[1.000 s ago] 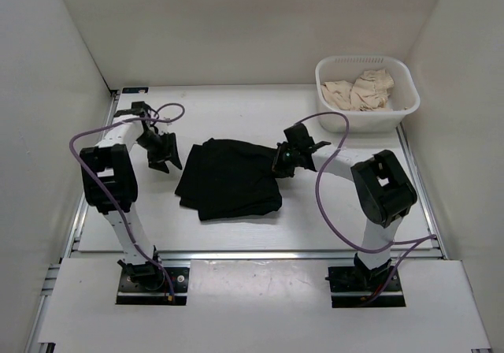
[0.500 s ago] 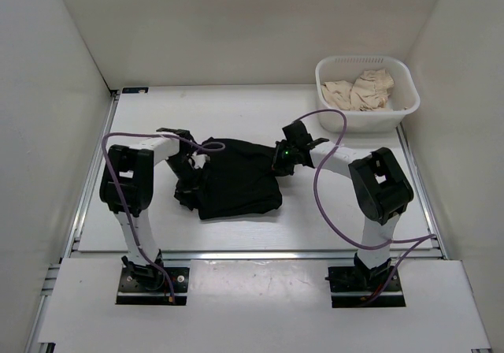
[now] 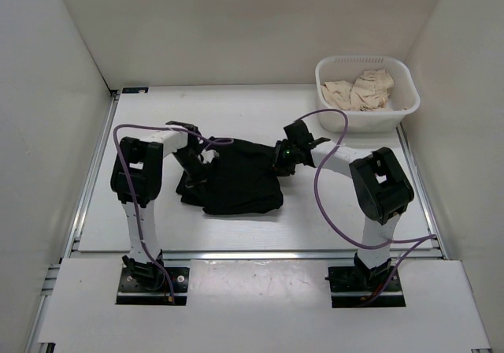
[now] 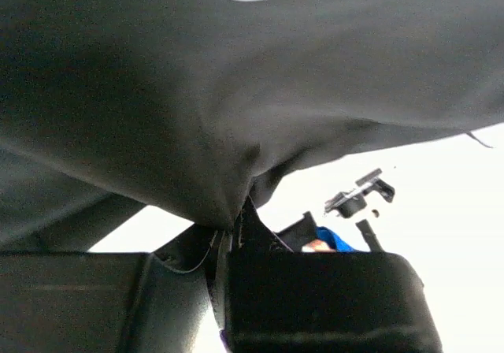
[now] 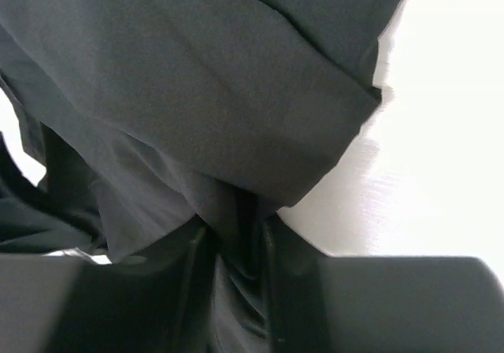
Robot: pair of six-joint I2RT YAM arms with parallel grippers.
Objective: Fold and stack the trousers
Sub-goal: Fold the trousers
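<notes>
**Q:** What carries the scene, and where does the garment lie?
**A:** The desk (image 3: 260, 105) bears the trousers (image 3: 240, 181), a black, partly folded bundle. It lies between the two sets of fingers, with one side edge at each. This placing appears meant to let both arms work one fold from opposite ends.

**Q:** And the container at the back?
**A:** A white basket (image 3: 405, 93) holding beige cloths (image 3: 358, 89) stands well apart from the right fingers, beyond them toward the far corner. Nothing black touches it, so it is probably only a store for other items.

**Q:** What is the state of the left fingers?
**A:** The left fingers (image 4: 236, 228) are clenched on the bundle's edge. The cloth puckers to a point where it enters them and spreads above them like a tent. Gripping at the edge should allow that layer to be carried over toward the right fingers.

**Q:** And the right?
**A:** A pleat of the trousers runs down between the right fingers (image 5: 235, 239), with pale desk showing just beside them. Whether they press the pleat or sit slack around it cannot be told. If they are holding it, the likely purpose is to anchor that end during the fold.
</notes>
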